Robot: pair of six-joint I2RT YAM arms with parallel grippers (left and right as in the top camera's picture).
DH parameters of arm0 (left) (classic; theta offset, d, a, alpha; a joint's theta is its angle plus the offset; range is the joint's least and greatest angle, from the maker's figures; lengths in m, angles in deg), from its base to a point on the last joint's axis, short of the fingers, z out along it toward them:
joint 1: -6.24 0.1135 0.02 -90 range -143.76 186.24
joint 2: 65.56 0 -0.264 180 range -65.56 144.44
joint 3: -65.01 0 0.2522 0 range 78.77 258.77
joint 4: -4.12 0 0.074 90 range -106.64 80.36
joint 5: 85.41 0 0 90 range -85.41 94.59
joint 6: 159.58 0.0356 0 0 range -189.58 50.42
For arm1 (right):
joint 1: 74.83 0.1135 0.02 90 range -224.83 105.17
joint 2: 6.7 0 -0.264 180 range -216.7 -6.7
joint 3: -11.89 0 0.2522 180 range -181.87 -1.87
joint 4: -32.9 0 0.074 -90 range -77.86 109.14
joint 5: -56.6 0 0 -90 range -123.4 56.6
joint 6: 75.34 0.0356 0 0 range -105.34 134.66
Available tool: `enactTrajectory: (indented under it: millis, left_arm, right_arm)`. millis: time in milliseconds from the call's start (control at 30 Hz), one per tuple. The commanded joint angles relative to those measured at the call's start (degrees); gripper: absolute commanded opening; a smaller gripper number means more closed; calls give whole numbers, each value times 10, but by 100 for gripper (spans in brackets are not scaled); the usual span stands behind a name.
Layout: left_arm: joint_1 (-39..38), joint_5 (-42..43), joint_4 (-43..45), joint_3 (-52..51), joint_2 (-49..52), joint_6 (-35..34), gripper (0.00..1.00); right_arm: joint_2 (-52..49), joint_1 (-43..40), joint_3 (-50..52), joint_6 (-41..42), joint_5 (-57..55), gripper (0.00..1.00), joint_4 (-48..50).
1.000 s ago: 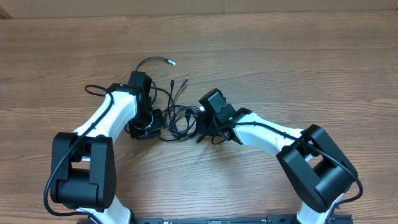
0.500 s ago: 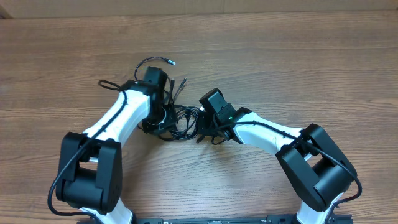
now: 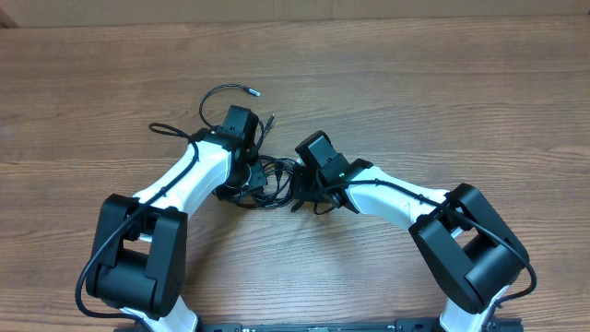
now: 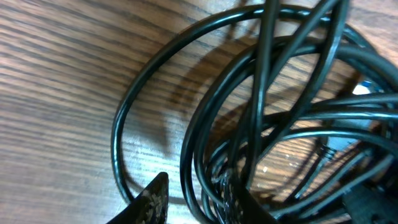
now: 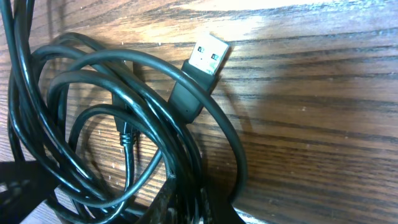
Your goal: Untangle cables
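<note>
The cables (image 3: pixel 275 174) lie as a tangled bundle of thin black loops on the wooden table between my two grippers. One loose strand (image 3: pixel 218 89) arcs up and left and ends in a silver-tipped plug (image 3: pixel 253 91). My left gripper (image 3: pixel 247 175) is at the bundle's left edge. In the left wrist view the left gripper (image 4: pixel 199 200) is open, its fingers straddling a few strands (image 4: pixel 205 155) with a gap beside them. My right gripper (image 3: pixel 304 189) is at the bundle's right edge. In the right wrist view the right gripper (image 5: pixel 189 200) is shut on several strands. A USB plug (image 5: pixel 207 55) lies just beyond it.
Two more plug ends (image 3: pixel 272 120) stick out above the bundle near the left wrist. The left arm's own thicker wire (image 3: pixel 166 129) loops out to the left. The table's far edge (image 3: pixel 369 18) runs along the top.
My left arm has swung right and up, bringing its gripper from the bundle's lower left onto its left edge. The right arm and its hold on the cables have not moved.
</note>
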Motion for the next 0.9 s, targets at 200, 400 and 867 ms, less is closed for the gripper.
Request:
enactTrajectory:
  millis: [200,400,867]
  left_arm:
    - [-3,-9,21,-19,3,-9,4]
    - [24,63,-26,21,-10,59,4]
    - [142,281,-101,56,-24,191,4]
  right_arm:
    - [-15,0,-4,-6,1,10,-5]
    - [-15,0,-4,-6,-14,11,-7]
    - [-15,0,-4,-6,-14,9,-7]
